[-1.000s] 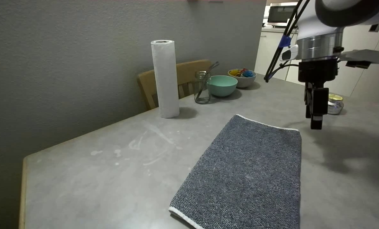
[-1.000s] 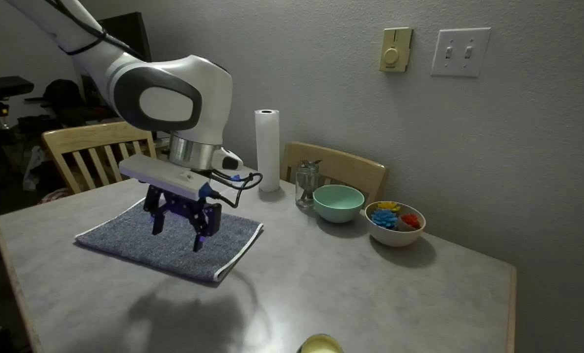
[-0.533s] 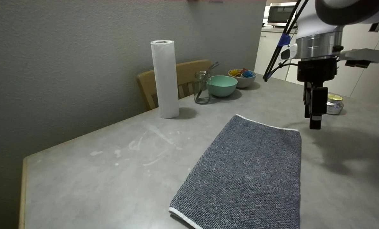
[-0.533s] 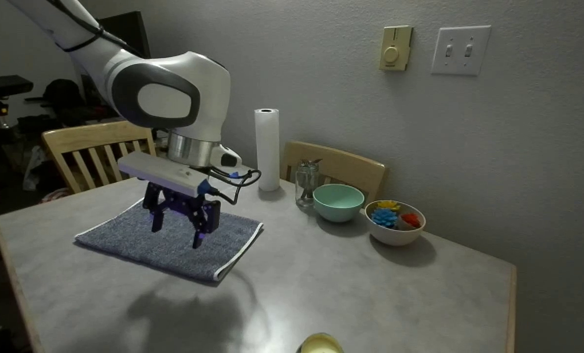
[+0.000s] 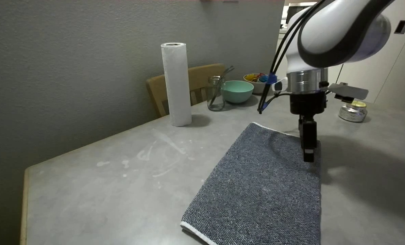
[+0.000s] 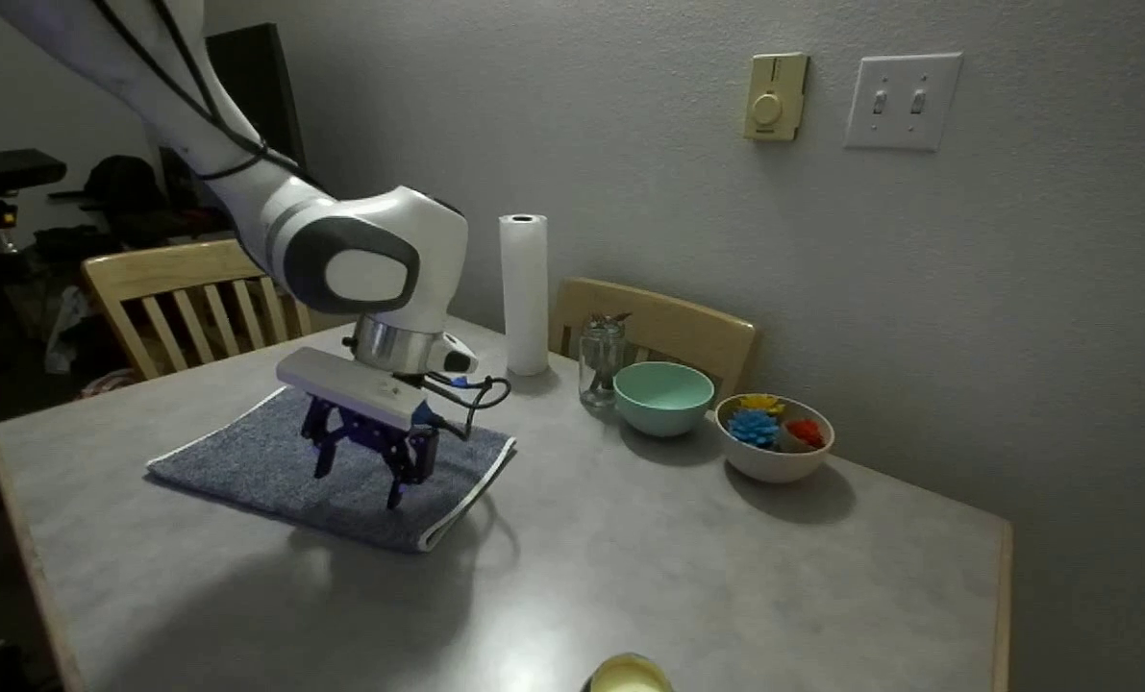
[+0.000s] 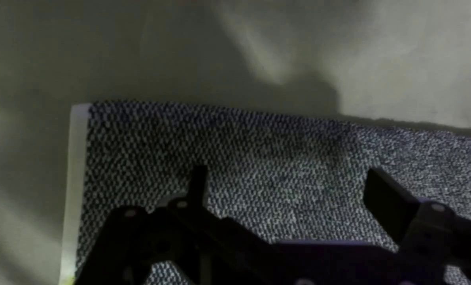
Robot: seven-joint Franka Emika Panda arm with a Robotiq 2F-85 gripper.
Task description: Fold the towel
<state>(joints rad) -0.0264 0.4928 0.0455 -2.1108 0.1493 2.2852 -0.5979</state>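
The towel [image 5: 256, 190] is a dark grey speckled rectangle with pale edges, lying flat on the table. In an exterior view the towel [image 6: 245, 471] shows what looks like more than one layer at its near corner. In the wrist view the towel [image 7: 259, 134] has one long edge across the upper middle and a pale edge at the left. My gripper [image 6: 359, 486] points down over the towel near one pale-edged end; it also shows in an exterior view [image 5: 308, 158]. In the wrist view the gripper's [image 7: 286, 171] fingers are wide apart with only towel surface below. I cannot tell whether the tips touch it.
On the table [image 5: 103, 197] stand a white paper-towel roll [image 5: 176, 85], a glass jar [image 5: 216, 97], a teal bowl [image 5: 237, 92] and a bowl with coloured items [image 6: 774, 461]. A small silver jar [image 5: 353, 111] stands behind the gripper. Chairs [image 6: 197, 298] border the table.
My gripper has come down and moved from beside the towel to over it. The fingers stay apart. The towel has not moved.
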